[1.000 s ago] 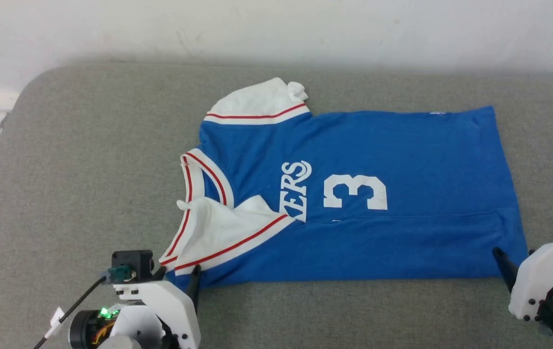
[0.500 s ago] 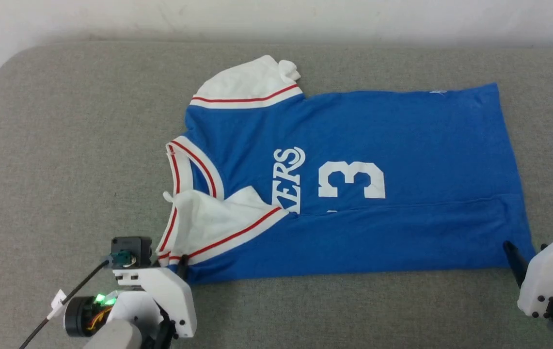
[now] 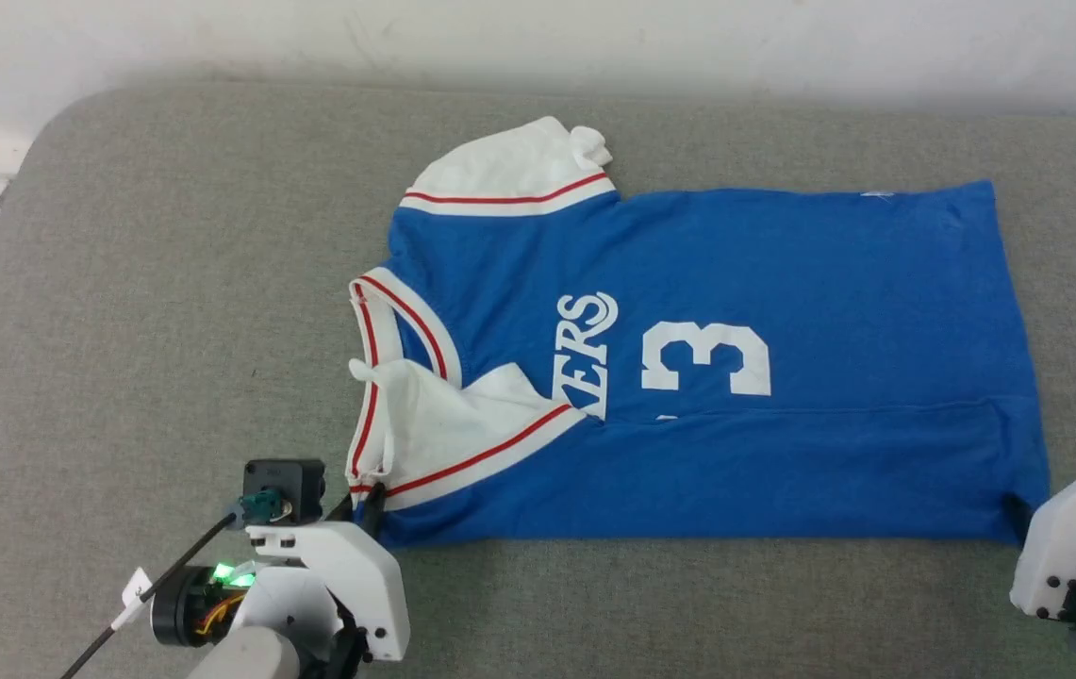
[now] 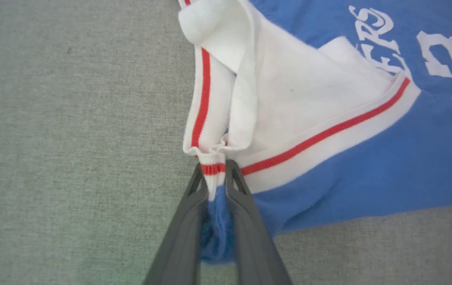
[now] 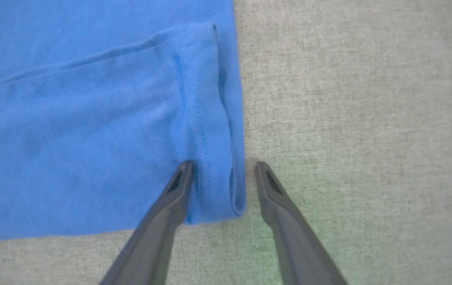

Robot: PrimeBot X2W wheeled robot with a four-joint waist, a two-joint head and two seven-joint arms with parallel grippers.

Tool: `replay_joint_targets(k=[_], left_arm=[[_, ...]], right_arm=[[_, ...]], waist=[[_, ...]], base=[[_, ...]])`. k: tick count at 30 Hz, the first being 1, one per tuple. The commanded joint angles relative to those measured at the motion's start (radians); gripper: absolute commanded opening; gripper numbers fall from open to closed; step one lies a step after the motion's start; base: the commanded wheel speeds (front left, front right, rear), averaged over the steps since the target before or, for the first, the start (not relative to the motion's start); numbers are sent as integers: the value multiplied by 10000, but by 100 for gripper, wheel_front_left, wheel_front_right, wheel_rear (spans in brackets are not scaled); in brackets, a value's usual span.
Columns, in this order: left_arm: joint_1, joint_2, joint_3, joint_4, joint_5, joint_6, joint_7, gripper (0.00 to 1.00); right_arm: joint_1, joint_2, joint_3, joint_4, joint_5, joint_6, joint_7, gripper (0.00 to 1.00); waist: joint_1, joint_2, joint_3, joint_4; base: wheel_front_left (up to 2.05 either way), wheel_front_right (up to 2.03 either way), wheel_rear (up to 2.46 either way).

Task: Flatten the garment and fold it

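Grey fabric tabletop carries the jersey, lying centre to right with its near edge folded over. Left gripper has its jaws pinched on the near-left corner at the striped sleeve trim. Right gripper has its jaws apart, straddling the near-right hem corner.

On garment, lettering partly under folded sleeve; only "ERS" readable. Of number only "3" clear; white scrap at fold unreadable. Head view: right tool mostly behind own housing, cut by right edge.
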Motion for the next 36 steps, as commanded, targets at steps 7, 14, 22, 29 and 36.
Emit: replay_joint_targets(k=[7, 14, 22, 29, 36], left_arm=[[421, 278, -3, -268, -4, 115, 33, 0], [979, 732, 103, -636, -73, 288, 185, 0], [1946, 1259, 79, -1325, -243, 531, 601, 0], [2509, 1199, -233, -1042, -494, 423, 827, 0], [2176, 766, -377, 28, -533, -55, 234, 76]], right_arm=[[62, -20, 142, 439, 202, -6, -94, 0], [605, -340, 58, -316, 502, -6, 341, 0], [1755, -558, -123, -1645, 838, -6, 1348, 0], [2312, -514, -166, -1649, 995, -6, 1634, 0], [2233, -596, 0, -645, 963, -6, 1285, 0]], waist=[[-1, -1, -600, -66], [-1, -1, -1379, -249], [-1, -1, -1814, -343], [-1, -1, -1552, -346], [-1, -1, -1336, -196]], base=[[0, 0, 0], [0, 0, 0], [0, 0, 0], [0, 0, 0], [0, 0, 0]])
